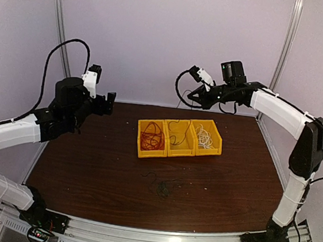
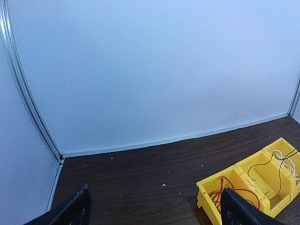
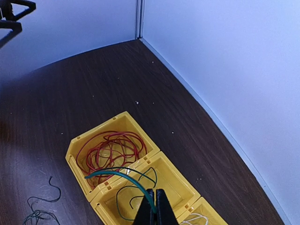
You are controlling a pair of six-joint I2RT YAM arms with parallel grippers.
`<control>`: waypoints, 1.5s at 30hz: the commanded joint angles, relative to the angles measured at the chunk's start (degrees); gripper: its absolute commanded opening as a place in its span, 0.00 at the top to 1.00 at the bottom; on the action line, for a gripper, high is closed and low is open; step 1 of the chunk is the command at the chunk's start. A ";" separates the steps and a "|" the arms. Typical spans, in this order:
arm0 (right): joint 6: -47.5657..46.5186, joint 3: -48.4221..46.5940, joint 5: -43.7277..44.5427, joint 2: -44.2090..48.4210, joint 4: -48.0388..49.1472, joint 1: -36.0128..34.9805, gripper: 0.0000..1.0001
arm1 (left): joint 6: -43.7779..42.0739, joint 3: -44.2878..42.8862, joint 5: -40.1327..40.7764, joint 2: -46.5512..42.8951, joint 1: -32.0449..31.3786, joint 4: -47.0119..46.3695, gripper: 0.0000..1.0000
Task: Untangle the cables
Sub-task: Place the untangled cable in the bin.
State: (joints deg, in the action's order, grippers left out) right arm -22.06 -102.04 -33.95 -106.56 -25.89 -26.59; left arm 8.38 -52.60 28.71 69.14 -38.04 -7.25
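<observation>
Right wrist view: the bottom edge cuts off the black fingers of the right gripper (image 3: 154,192), the end yellow plastic bin (image 3: 200,205) with its white wires (image 3: 192,219), and a small clump of dark thin wires (image 3: 37,216). A thin green wire (image 3: 112,173) vanishes between the pressed-together fingers. Left wrist view: only the spread fingertips of the left gripper (image 2: 155,193) show. From above, the clump's strands are too fine to tell apart.

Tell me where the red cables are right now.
In the top view, the red cables lie coiled inside the leftmost yellow bin, mid-table, beside the middle bin holding dark cables.
</observation>
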 commanded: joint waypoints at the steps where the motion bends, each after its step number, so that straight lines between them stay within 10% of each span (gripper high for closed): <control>1: 0.77 -3.63 3.88 -4.48 0.37 0.22 1.00 | -3.16 -1.00 -0.35 -2.41 -0.01 -4.11 0.03; 39: 3.96 -7.82 14.67 -26.05 -8.49 -3.29 1.00 | -3.00 -0.31 -3.08 -4.74 0.05 -4.05 0.04; 45: 4.00 -8.25 16.09 -24.52 -9.91 -4.08 0.84 | -2.94 -0.23 -3.38 -4.90 0.07 -4.27 0.04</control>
State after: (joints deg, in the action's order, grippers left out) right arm -18.61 -108.62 -20.93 -131.28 -33.17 -29.98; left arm 5.58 -52.73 26.22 65.25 -38.04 -8.99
